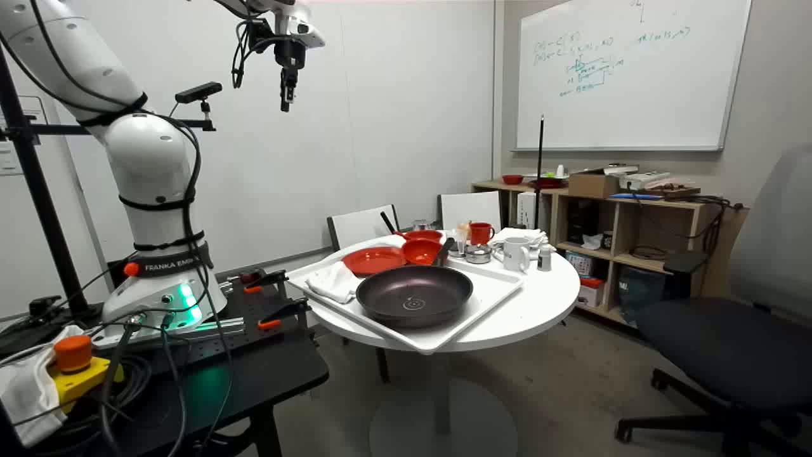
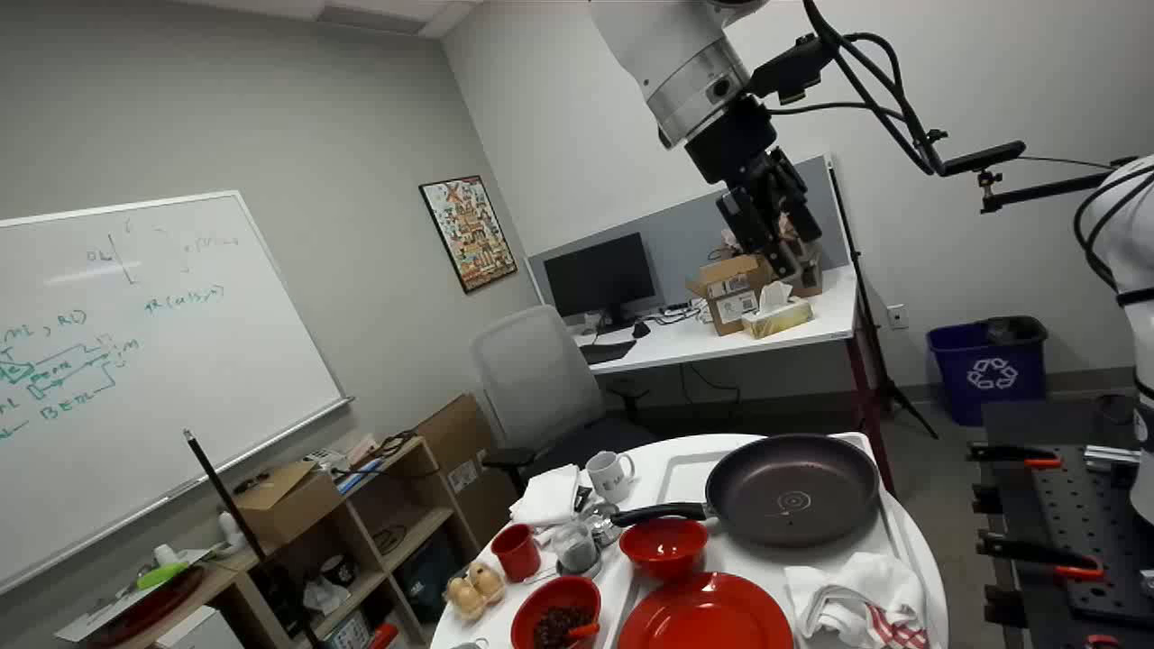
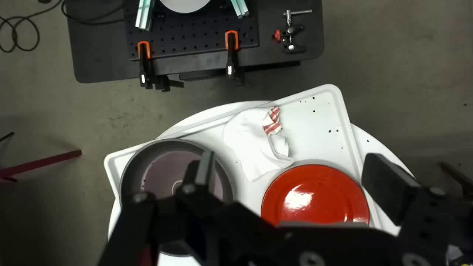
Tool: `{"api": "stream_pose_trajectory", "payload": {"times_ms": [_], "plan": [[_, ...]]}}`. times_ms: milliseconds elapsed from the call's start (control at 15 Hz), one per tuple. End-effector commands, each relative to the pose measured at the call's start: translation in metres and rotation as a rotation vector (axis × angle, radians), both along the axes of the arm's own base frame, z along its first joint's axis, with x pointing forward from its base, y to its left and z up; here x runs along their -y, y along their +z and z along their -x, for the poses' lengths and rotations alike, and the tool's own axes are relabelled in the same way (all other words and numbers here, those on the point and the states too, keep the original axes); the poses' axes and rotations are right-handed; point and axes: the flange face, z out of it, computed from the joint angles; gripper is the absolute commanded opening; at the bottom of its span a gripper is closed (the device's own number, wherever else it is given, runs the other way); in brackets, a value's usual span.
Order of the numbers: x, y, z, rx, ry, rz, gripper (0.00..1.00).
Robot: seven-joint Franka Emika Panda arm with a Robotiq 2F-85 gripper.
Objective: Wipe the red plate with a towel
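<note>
One red plate (image 3: 321, 195) lies flat on the white tray (image 3: 310, 140), close to the rim, with no cloth over it. In the wrist view the towel (image 3: 255, 144) lies crumpled just beside it toward half past ten; whether they touch we cannot tell. Toward nine o'clock sits the dark pan (image 3: 166, 170), on the same tray and bench (image 1: 558, 298). In an exterior view, high up at eleven o'clock from the plate, hangs the claw (image 1: 287, 101), spread wide and holding nothing. We judge the job at its start: grasping the towel, carrying it over and wiping are all left.
</note>
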Motion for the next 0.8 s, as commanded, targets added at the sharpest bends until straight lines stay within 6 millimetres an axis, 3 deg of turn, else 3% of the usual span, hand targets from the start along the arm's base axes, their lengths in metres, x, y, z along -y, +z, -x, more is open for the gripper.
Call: {"api": "stream_pose_trajectory", "payload": {"times_ms": [0, 400, 733], "plan": [[0.0, 0.001, 0.0, -0.001, 0.0, 0.001, 1.0], [0.003, 0.0, -0.003, -0.003, -0.003, -0.001, 1.0], [0.037, -0.026, -0.03, -0.071, -0.022, -0.027, 1.0]]}}
